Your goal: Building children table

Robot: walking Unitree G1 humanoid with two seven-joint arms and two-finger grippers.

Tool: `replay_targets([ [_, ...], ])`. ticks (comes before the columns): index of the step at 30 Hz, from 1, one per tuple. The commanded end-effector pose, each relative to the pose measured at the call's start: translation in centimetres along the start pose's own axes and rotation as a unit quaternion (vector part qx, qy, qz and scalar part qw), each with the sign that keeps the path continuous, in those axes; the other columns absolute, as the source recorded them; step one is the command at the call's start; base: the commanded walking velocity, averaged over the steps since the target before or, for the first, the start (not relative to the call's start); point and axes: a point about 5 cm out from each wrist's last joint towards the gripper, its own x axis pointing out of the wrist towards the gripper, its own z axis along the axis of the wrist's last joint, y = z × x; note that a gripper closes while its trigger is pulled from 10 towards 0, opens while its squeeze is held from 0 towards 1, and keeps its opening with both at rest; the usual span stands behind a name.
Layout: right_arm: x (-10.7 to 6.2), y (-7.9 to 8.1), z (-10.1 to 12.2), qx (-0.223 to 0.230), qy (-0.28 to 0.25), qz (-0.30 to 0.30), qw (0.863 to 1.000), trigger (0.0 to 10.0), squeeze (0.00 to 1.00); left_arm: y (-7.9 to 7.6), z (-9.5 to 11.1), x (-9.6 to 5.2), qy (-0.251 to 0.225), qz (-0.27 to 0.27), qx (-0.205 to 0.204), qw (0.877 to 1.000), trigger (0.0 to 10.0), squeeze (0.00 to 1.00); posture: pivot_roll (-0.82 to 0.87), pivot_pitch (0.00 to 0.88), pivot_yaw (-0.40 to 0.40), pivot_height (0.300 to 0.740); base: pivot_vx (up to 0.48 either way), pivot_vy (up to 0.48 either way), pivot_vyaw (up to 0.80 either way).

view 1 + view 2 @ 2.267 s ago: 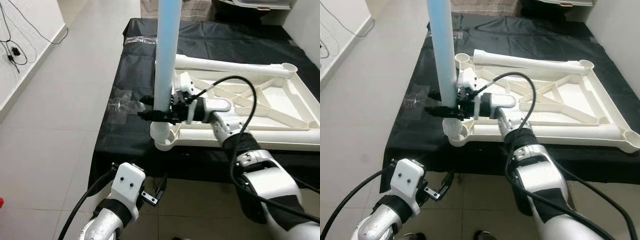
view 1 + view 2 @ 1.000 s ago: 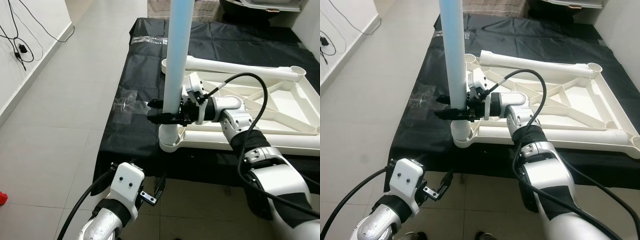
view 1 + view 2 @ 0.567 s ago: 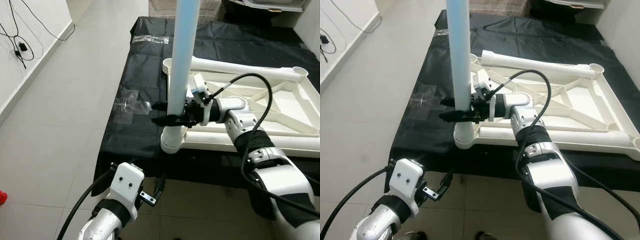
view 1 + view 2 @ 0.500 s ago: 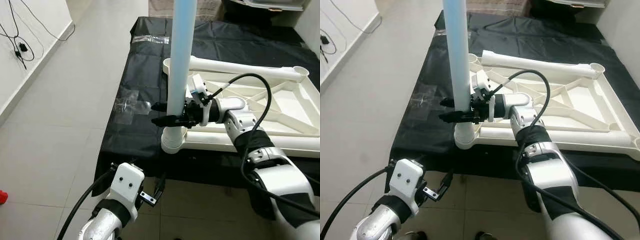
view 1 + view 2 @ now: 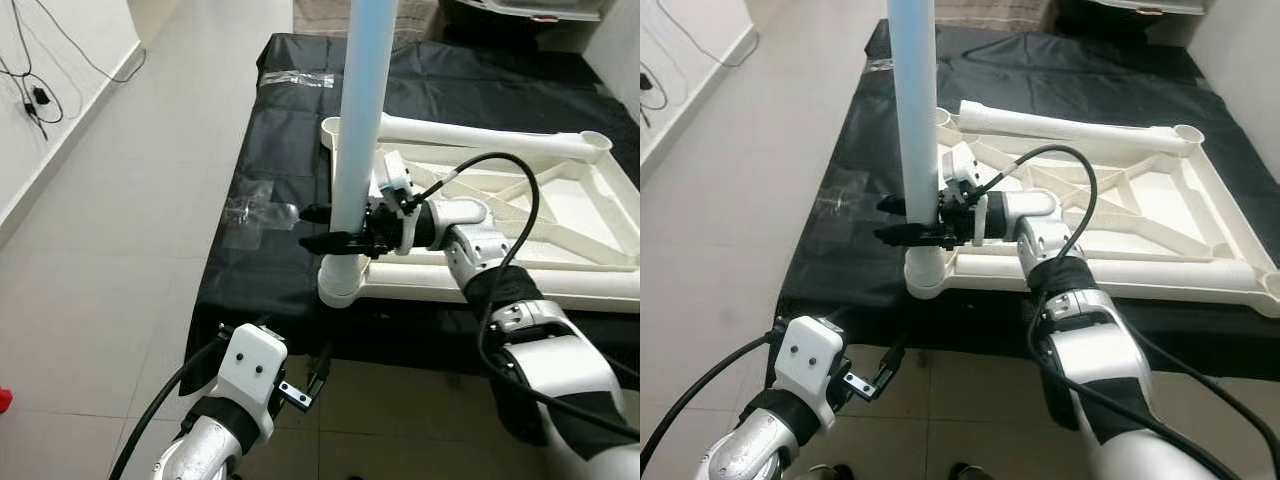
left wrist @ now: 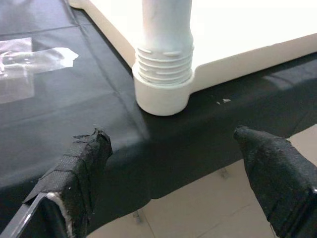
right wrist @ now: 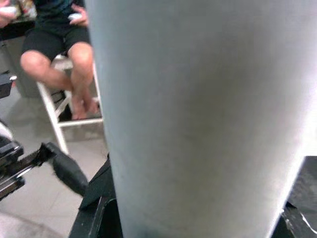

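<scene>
screwing a leg into the upturned tabletop

right gripper (image 5: 322, 228) clamps the pale blue leg (image 5: 358, 120) standing in the near-left corner socket (image 5: 340, 280); next, turn it home. left gripper (image 6: 168, 183) hangs open, idle.

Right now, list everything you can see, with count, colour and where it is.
Upside-down white plastic children's table top: one, on the black cloth.
Pale blue plastic table leg: one, upright in the near-left corner socket.
Black cloth: one, covering the low platform.
Clear plastic wrapping: one, on the cloth left of the leg.
Seated person's legs: on a white stool, behind the leg.
Right gripper: fingers clamped around the leg.
Left gripper: fingers spread, low before the platform edge.
</scene>
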Motion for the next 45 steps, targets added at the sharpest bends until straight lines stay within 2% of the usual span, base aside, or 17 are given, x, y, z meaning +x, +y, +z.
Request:
replay_targets([
  [1, 0.0, 1.0, -3.1, 0.055, 0.028, -0.006, 0.998, 0.0, 0.0, -0.1, -0.3, -0.3, 0.013, -0.003, 0.006, 1.0, 10.0, 0.0, 0.11, 0.246, -0.051, 0.74, 0.0, 0.0, 0.0],
  [13, -1.0, 1.3, -3.5, 0.058, 0.017, -0.044, 0.997, 0.0, 0.0, 0.0, -0.4, -0.2, 0.015, -0.005, 0.007, 1.0, 10.0, 0.0, 0.11, 0.248, -0.045, 0.74, 0.0, 0.0, 0.0],
  [19, -1.1, 0.8, -4.1, 0.047, 0.023, -0.148, 0.988, 0.0, 0.0, 0.0, -0.4, -0.1, 0.014, -0.005, 0.007, 1.0, 10.0, 0.0, 0.11, 0.246, -0.048, 0.74, 0.0, 0.0, 0.0],
  [21, -1.6, 0.3, -4.3, 0.041, 0.019, -0.227, 0.973, 0.0, 0.0, 0.0, -0.4, -0.1, 0.014, -0.005, 0.007, 1.0, 10.0, 0.0, 0.1, 0.246, -0.049, 0.74, 0.0, 0.0, 0.0],
  [23, -1.6, 0.3, -4.3, 0.041, 0.019, -0.227, 0.973, 0.0, 0.0, 0.0, -0.4, -0.1, 0.014, -0.005, 0.007, 1.0, 10.0, 0.0, 0.1, 0.246, -0.049, 0.74, 0.0, 0.0, 0.0],
  [25, -2.6, -0.2, -4.5, 0.04, 0.012, -0.337, 0.94, 0.0, 0.0, 0.0, -0.4, 0.0, 0.013, -0.006, 0.007, 1.0, 10.0, 0.0, 0.1, 0.243, -0.05, 0.74, 0.0, 0.0, 0.0],
  [30, -3.4, -0.5, -4.8, 0.036, 0.012, -0.426, 0.904, 0.0, 0.0, 0.0, -0.4, 0.1, 0.012, -0.006, 0.007, 1.0, 10.0, 0.0, 0.1, 0.242, -0.048, 0.74, 0.0, 0.0, 0.0],
  [31, -3.5, -0.4, -5.0, 0.029, 0.022, -0.478, 0.877, 0.0, 0.0, 0.0, -0.5, 0.1, 0.012, -0.006, 0.008, 1.0, 10.0, 0.0, 0.1, 0.24, -0.046, 0.74, 0.0, 0.0, 0.0],
  [32, -3.5, -0.4, -5.0, 0.029, 0.022, -0.478, 0.877, 0.0, 0.0, 0.0, -0.5, 0.1, 0.012, -0.006, 0.008, 1.0, 10.0, 0.0, 0.1, 0.24, -0.046, 0.74, 0.0, 0.0, 0.0],
  [33, -3.9, -0.4, -5.2, 0.043, 0.026, -0.563, 0.825, 0.0, 0.0, 0.1, -0.4, 0.1, 0.011, -0.006, 0.008, 1.0, 10.0, 0.0, 0.09, 0.239, -0.046, 0.74, 0.0, 0.0, 0.0],
  [36, -3.9, -0.4, -5.2, 0.043, 0.026, -0.563, 0.825, 0.0, 0.0, 0.1, -0.4, 0.1, 0.011, -0.006, 0.008, 1.0, 10.0, 0.0, 0.09, 0.239, -0.046, 0.74, 0.0, 0.0, 0.0],
  [38, -3.8, 0.5, -5.5, 0.072, 0.024, -0.736, 0.673, 0.0, 0.0, 0.2, -0.5, 0.3, 0.01, -0.004, 0.01, 1.0, 10.0, 0.0, 0.1, 0.225, -0.046, 0.74, 0.0, 0.0, 0.0],
  [39, -3.8, 0.5, -5.5, 0.072, 0.024, -0.736, 0.673, 0.0, 0.0, 0.2, -0.5, 0.3, 0.01, -0.004, 0.01, 1.0, 10.0, 0.0, 0.1, 0.225, -0.046, 0.74, 0.0, 0.0, 0.0],
  [40, -3.5, 1.0, -5.6, 0.084, 0.019, -0.781, 0.618, 0.0, 0.0, 0.2, -0.5, 0.3, 0.01, -0.004, 0.011, 1.0, 10.0, 0.0, 0.1, 0.223, -0.05, 0.74, 0.0, 0.0, 0.0],
  [41, -3.5, 1.0, -5.6, 0.084, 0.019, -0.781, 0.618, 0.0, 0.0, 0.2, -0.5, 0.3, 0.01, -0.004, 0.011, 1.0, 10.0, 0.0, 0.1, 0.223, -0.05, 0.74, 0.0, 0.0, 0.0],
  [43, -1.9, 1.5, -5.2, 0.098, -0.001, -0.822, 0.561, 0.0, 0.0, 0.2, -0.6, 0.4, 0.01, -0.003, 0.01, 1.0, 10.0, 0.0, 0.1, 0.219, -0.048, 0.74, 0.0, 0.0, 0.0],
  [45, -1.0, 1.7, -5.2, 0.112, -0.008, -0.83, 0.546, 0.0, 0.0, 0.1, -0.6, 0.4, 0.01, -0.004, 0.01, 1.0, 10.0, 0.0, 0.1, 0.212, -0.048, 0.74, 0.0, 0.0, 0.0],
])
